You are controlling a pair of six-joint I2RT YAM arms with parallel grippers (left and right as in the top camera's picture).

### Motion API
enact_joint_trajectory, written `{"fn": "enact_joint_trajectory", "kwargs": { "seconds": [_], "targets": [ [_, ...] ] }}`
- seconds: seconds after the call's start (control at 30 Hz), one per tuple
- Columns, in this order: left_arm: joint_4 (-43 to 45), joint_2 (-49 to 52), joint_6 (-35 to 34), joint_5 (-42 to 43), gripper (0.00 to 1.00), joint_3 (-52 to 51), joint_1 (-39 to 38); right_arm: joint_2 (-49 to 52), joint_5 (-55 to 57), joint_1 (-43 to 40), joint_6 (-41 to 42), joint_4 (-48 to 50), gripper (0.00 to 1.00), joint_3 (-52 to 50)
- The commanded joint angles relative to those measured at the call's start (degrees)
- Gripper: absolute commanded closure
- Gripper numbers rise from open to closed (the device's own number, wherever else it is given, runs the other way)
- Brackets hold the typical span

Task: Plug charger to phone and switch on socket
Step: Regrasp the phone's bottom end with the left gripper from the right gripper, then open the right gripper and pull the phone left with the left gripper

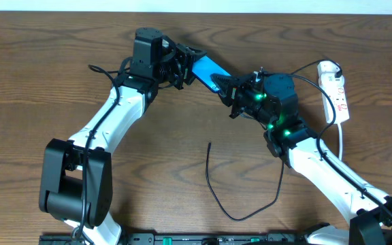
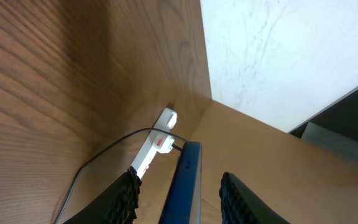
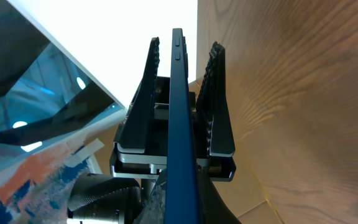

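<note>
Phone (image 1: 208, 70) in air above surface (image 1: 182, 170); my right tool (image 1: 228, 87) clamps one end, my left tool (image 1: 190, 66) open around the other end, gaps both sides.

My left arm (image 1: 107, 122) reaches up from the near left and my right arm (image 1: 325, 163) from the near right, wrists facing each other at the far middle. My right pincer (image 1: 229, 87) is clamped on one end of the phone (image 1: 208, 70). My left pincer (image 1: 194, 67) straddles the other end, fingers (image 2: 124, 199) apart with gaps showing.
</note>
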Motion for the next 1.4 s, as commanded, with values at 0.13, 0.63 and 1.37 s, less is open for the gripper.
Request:
{"fn": "enact_joint_trajectory", "kwargs": {
  "seconds": [0.13,0.63,1.37],
  "targets": [
    [0.4,-1.5,0.5,-0.5,0.58,0.3,0.0,-0.4,-0.2,1.2,2.6,0.6,0.98,1.1],
    [0.4,-1.5,0.6,-0.5,0.81,0.3,0.0,-0.4,-0.2,1.2,3.0,0.2,0.99,1.1],
    [0.4,-1.5,0.8,-0.3,0.92,0.3,0.0,-0.4,-0.1,1.2,2.9,-0.2,0.95,1.1]
  ]
}}
